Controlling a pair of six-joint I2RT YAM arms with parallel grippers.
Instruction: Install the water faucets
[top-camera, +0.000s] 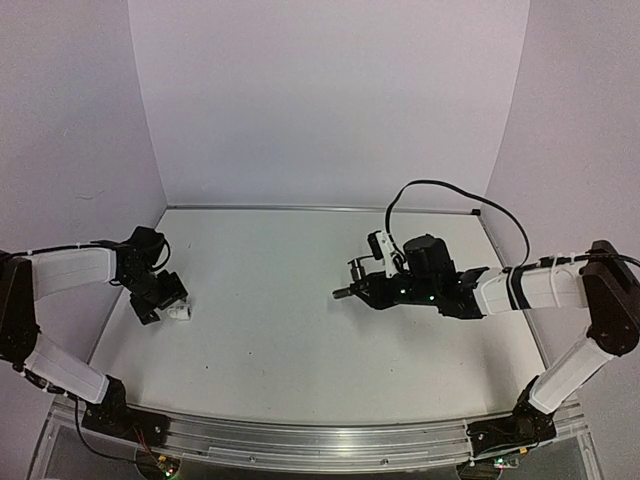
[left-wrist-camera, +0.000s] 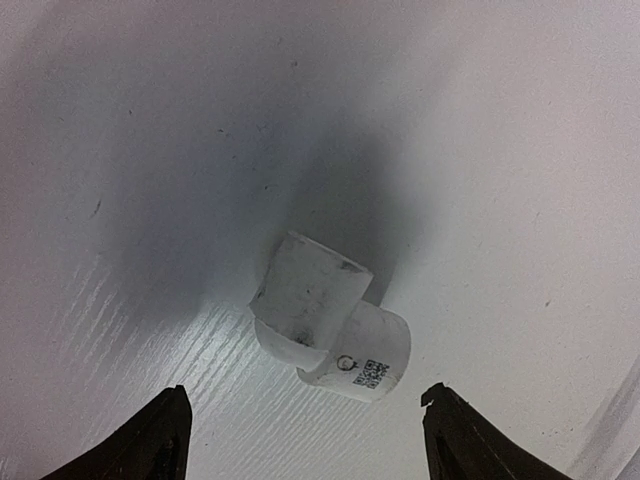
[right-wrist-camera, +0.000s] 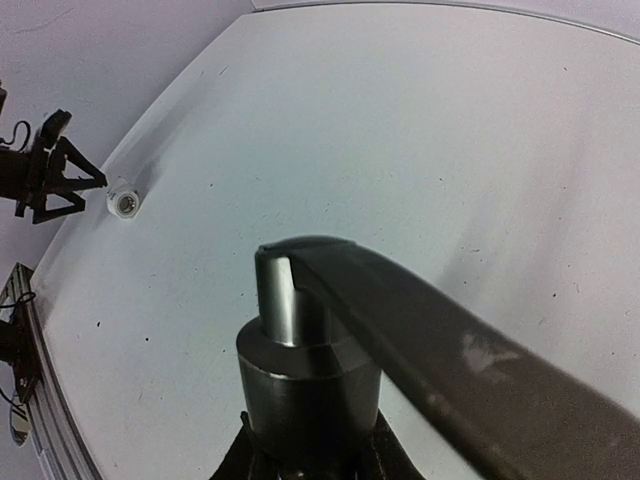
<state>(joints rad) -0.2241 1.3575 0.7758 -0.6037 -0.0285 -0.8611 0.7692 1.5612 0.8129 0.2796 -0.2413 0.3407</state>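
Note:
A small white plastic elbow fitting (left-wrist-camera: 328, 322) lies on the white table at the far left, and it also shows in the top view (top-camera: 181, 312) and in the right wrist view (right-wrist-camera: 124, 203). My left gripper (top-camera: 160, 302) hovers just over it, jaws open and apart on either side, not touching. My right gripper (top-camera: 372, 292) is shut on the dark grey metal faucet (right-wrist-camera: 310, 370), held above the table's middle right. Its lever handle (right-wrist-camera: 440, 350) crosses the lower right of the right wrist view. In the top view the faucet (top-camera: 352, 282) sticks out leftward from the fingers.
White walls enclose the table on three sides. The left wall runs close behind the fitting. A black cable (top-camera: 440, 195) loops above the right arm. A metal rail (top-camera: 320, 440) runs along the near edge.

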